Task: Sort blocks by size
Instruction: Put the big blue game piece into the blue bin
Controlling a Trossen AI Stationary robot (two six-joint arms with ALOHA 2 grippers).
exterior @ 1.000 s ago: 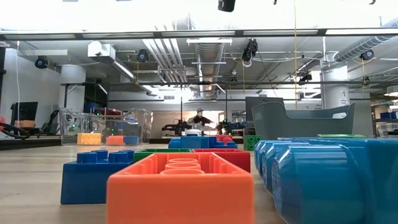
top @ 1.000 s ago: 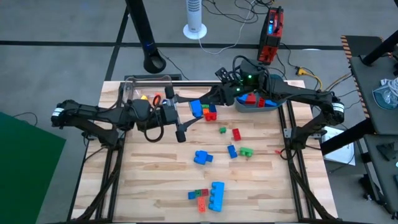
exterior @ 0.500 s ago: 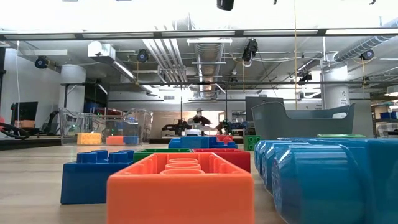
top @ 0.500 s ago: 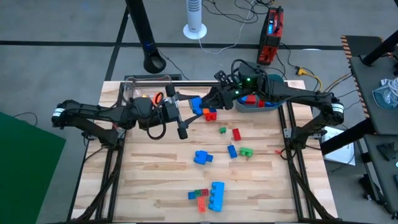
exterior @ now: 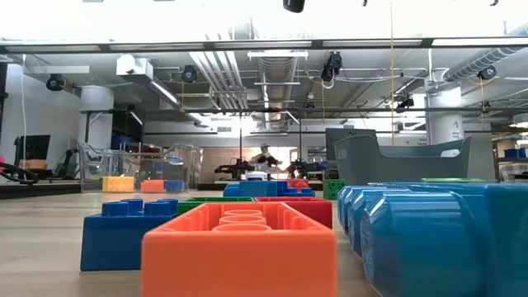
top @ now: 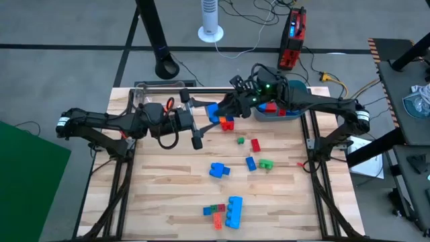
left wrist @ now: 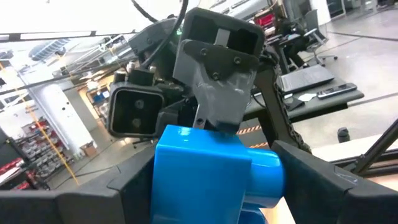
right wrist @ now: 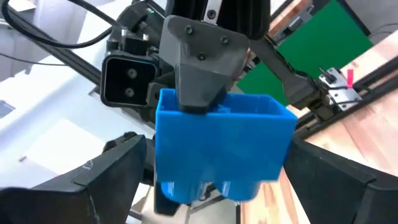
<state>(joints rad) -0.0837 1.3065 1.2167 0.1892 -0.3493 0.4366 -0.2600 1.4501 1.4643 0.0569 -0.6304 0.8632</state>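
Note:
A chunky blue block [top: 212, 111] hangs above the far middle of the table between my two grippers. My left gripper [top: 204, 116] reaches it from the left and my right gripper [top: 222, 109] from the right, and both are shut on it. In the left wrist view the blue block [left wrist: 211, 171] fills the gap between my own fingers, with a grey finger [left wrist: 217, 87] of the right gripper on its far face. The right wrist view shows the blue block [right wrist: 224, 146] likewise, under a finger [right wrist: 199, 68] of the left gripper. My left gripper pinches the blue block by two opposite sides [left wrist: 163, 180] between its two fingers, coming level from the table's left. The block is lifted clear of the table. My right gripper pinches the same block by two other opposite sides [right wrist: 166, 155], level from the table's right, with its fingers crosswise to the left gripper's. The studs [right wrist: 205, 186] point across the wrist camera's view.
Small red and blue blocks [top: 227, 123] lie just below the held block. Several loose blocks [top: 219, 169] are scattered over the middle and near part of the table [top: 161, 202]. A clear box [top: 158, 94] stands far left, a grey tub [top: 279, 111] far right.
Both grippers, together with the blue block, have shifted a little toward the table's far edge. The block stays lifted between them.

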